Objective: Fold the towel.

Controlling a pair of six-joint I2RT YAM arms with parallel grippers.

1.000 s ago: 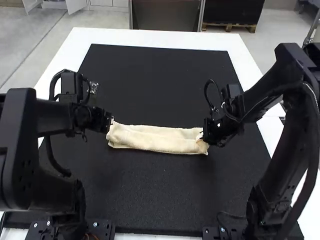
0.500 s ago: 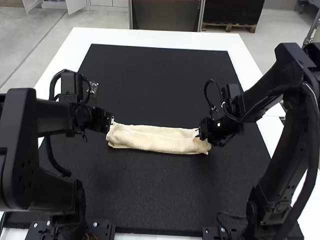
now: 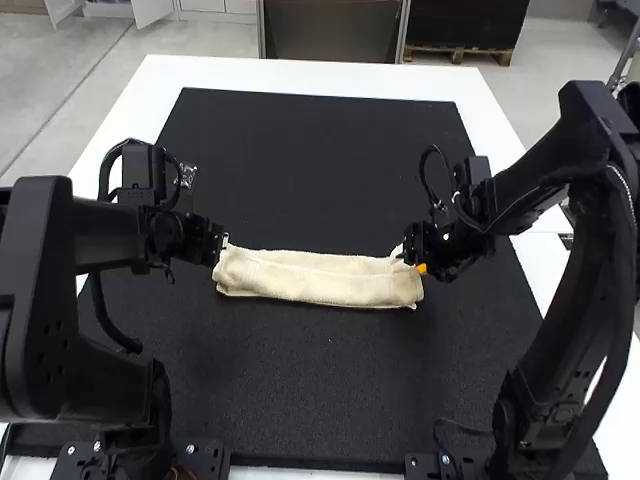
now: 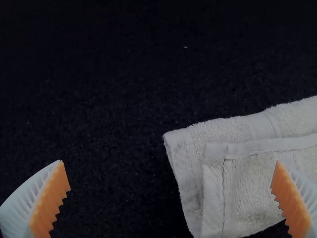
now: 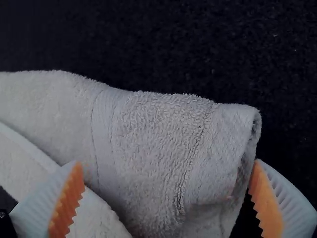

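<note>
A: Status of towel point(image 3: 320, 280)?

B: Lying on mat point(image 3: 300, 400), folded to a long, narrow strip, long sides running between the two arms. Lengthwise folding looks done; number of folds cannot be told. No crosswise fold made.

A: Quality?

B: Fair. At the left end the upper layer sits a little inside the lower one, hem showing. At the right end the layers gape slightly.

A: Left gripper point(image 4: 169, 161)?

B: At towel's left end. Fingers point(image 4: 51, 201) wide apart, one beyond the end over bare mat, the other over the cloth. Nothing held.

A: Right gripper point(image 5: 167, 162)?

B: At towel's right end. Fingers also wide apart, part of the cloth between them, one just past the end. No grip seen; whether they touch the cloth, cannot tell.

A: Remaining work?

B: My estimate: past halfway. Left to do, one or more crosswise folds, end over end, and perhaps some squaring of the edges. Risk: lifting only the top layer at the gaping end.

A: Surface?

B: Mat dark and flat, on all sides of the towel. White tabletop point(image 3: 250, 75) shows farther out from the towel, past the mat's edges.
</note>
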